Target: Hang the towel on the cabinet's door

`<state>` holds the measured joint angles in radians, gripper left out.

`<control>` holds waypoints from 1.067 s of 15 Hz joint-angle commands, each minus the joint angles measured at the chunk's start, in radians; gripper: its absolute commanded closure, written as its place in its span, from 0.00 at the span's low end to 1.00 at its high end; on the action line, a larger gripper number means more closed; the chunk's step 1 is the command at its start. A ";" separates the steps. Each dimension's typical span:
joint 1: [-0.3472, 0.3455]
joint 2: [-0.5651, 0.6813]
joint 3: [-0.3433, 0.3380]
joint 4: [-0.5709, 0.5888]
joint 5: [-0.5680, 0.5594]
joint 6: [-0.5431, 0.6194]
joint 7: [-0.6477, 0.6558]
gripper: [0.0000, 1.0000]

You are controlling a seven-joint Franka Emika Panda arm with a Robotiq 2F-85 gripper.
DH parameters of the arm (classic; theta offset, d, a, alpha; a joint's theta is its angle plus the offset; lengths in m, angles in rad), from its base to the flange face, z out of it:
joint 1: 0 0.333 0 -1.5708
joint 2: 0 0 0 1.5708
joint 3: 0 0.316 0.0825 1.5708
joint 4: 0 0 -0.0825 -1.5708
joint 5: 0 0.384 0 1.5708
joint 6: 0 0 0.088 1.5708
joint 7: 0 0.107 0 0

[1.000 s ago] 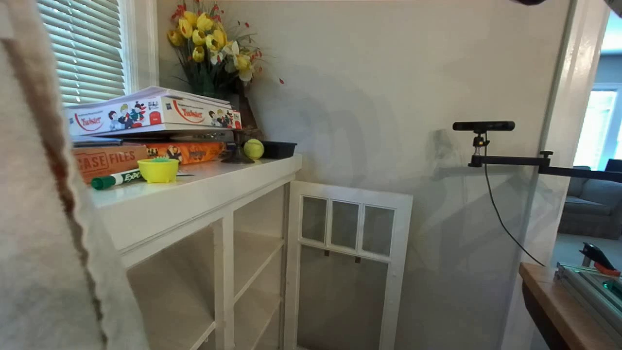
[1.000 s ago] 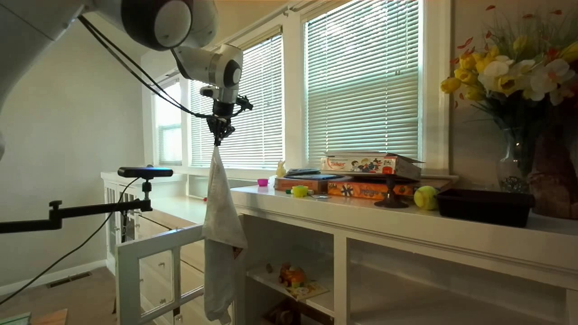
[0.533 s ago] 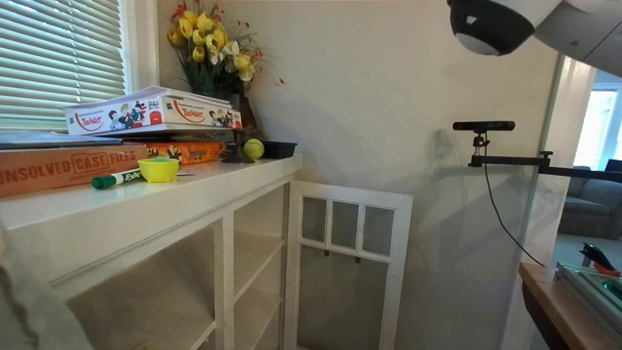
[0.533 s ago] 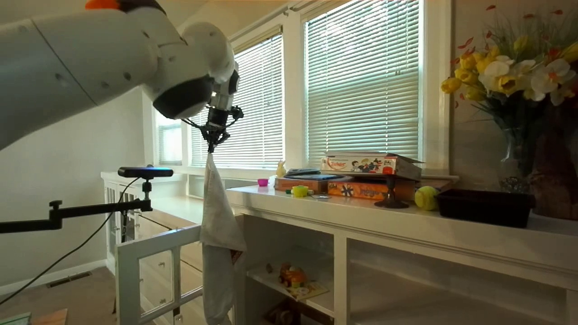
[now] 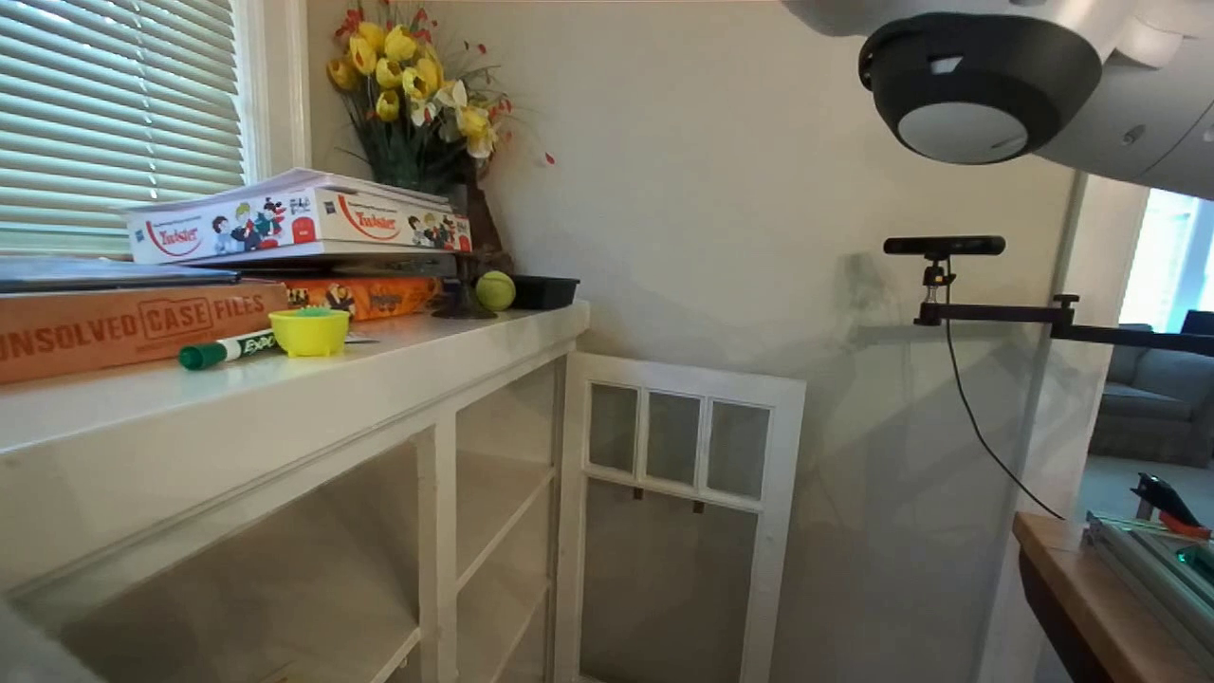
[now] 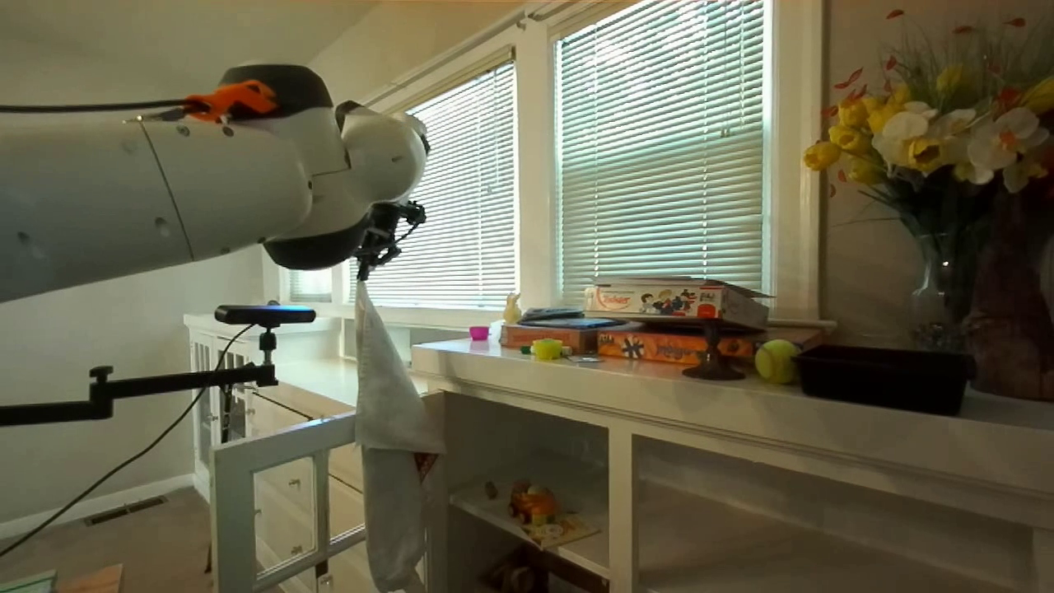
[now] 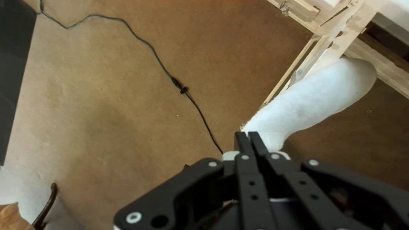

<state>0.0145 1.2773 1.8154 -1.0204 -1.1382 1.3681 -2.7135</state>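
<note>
Fingers (image 7: 243,145) pinched tight on towel (image 6: 391,403) top, but bulk hangs to door's (image 6: 234,511) right, so letting go here probably drops it to the floor (image 7: 121,76).

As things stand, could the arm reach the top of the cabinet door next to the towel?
Probably yes: the gripper, closed on the towel, appears higher than the open cabinet door, and no obstacle shows between them.

in an exterior view, the towel (image 6: 390,420) hangs below the gripper (image 6: 362,276) and before the cabinet door (image 6: 280,445)
</note>
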 commanded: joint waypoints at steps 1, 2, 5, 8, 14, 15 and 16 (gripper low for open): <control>0.075 0.077 0.108 0.055 -0.116 -0.076 -0.034 0.99; 0.084 0.103 0.134 0.046 -0.146 -0.084 -0.034 0.99; 0.091 0.164 0.183 0.012 -0.222 -0.083 -0.034 0.99; 0.086 0.210 0.208 -0.017 -0.284 -0.067 -0.033 0.99; 0.051 0.219 0.150 -0.073 -0.255 0.005 -0.028 0.99; 0.047 0.219 0.151 -0.084 -0.267 0.015 -0.028 0.99; 0.045 0.219 0.156 -0.096 -0.279 0.023 -0.028 0.99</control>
<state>0.0815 1.4963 1.9713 -1.0669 -1.4000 1.3501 -2.7140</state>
